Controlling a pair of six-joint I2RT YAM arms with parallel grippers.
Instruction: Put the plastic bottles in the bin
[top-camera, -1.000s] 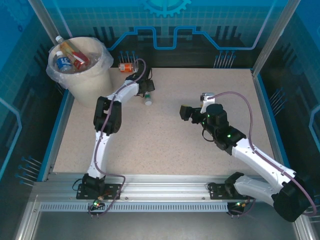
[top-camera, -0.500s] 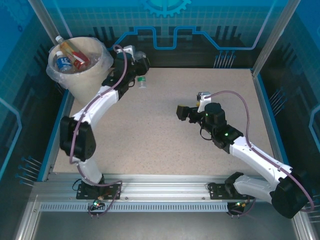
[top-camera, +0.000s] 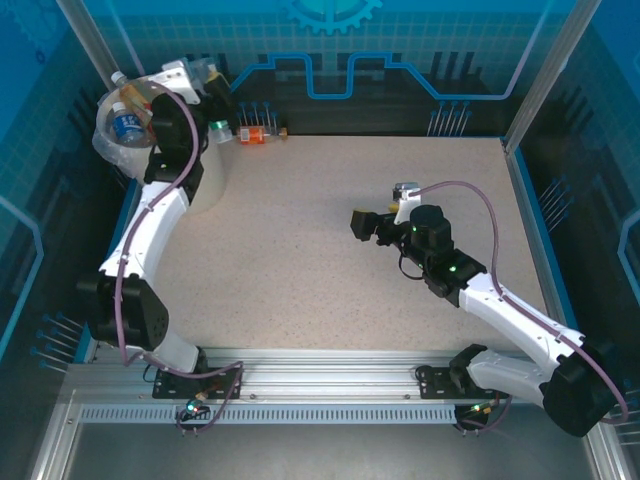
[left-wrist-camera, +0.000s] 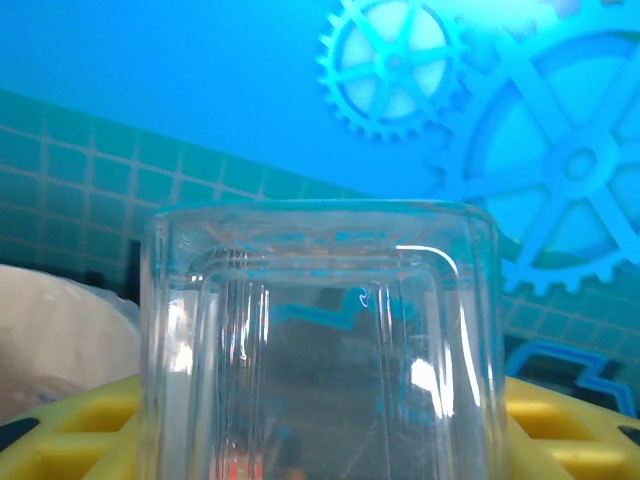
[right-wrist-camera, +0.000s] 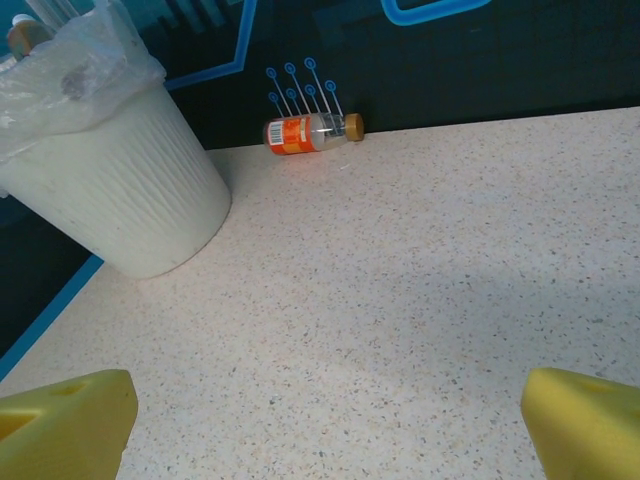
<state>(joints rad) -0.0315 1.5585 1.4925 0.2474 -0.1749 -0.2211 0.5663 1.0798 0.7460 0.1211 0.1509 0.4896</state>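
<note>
Top external view, left to right: my left claw hangs over the right rim of the bin, pinching a clear green-capped bottle. An orange-labelled bottle lies just beside the bin. My right claw hovers mid-table, spread wide.

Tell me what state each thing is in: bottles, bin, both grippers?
left gripper: shut on the clear bottle.
clear bottle: held up by the bin.
right gripper: open, empty, above the table.
orange-labelled bottle: lying sideways at the table's far edge.
bin: upright, bag-lined, bottles inside.
</note>
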